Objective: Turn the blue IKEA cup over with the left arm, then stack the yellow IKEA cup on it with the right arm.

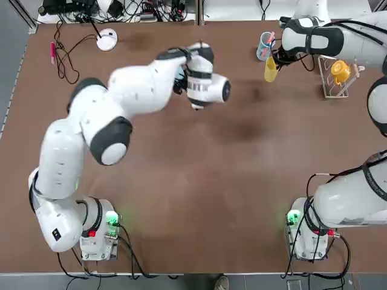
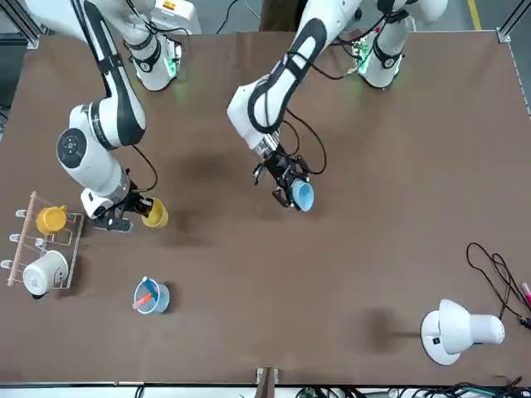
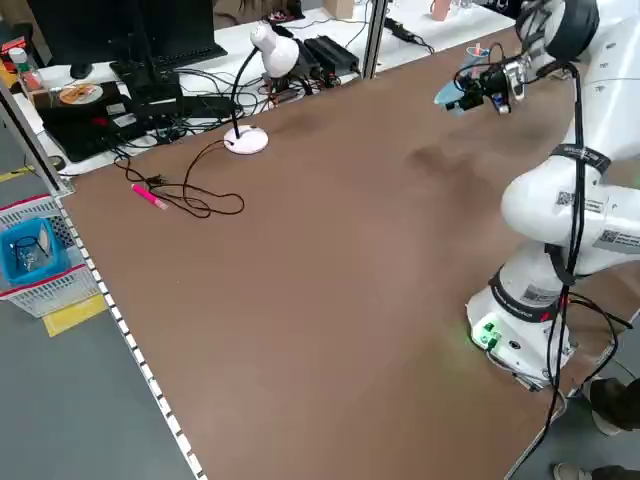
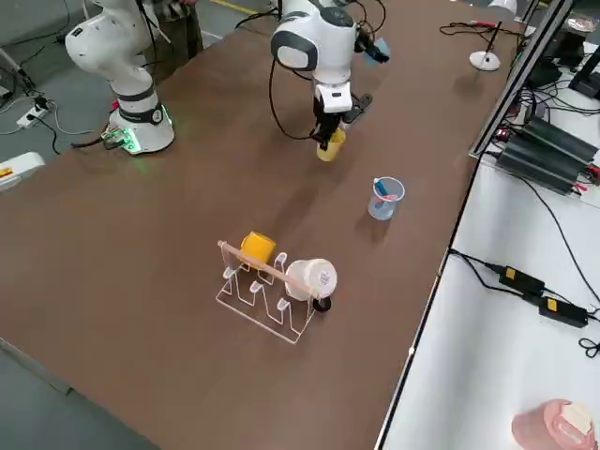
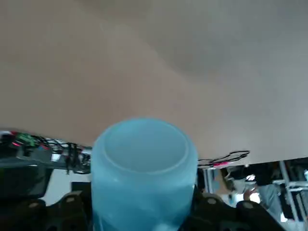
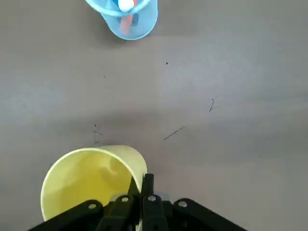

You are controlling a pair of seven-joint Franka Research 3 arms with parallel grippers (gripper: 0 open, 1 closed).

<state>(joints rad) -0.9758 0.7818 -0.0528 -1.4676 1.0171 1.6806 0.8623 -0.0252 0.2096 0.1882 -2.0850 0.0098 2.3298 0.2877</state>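
Turning the light-blue tapered plastic cup (image 5: 144,168) over, left tool (image 5: 143,204) in charge.
The left tool pinches it over the brown surface (image 2: 241,323), closed base facing away from the grip; the right tool (image 6: 142,185) nips the matte yellow plastic cup (image 6: 86,180) by its wall, well apart. Best to finish the wrist turn with room around the rim, level the base upward, lower until the rim sits evenly, then release straight; the yellow one should wait aside, since an early approach could knock it.
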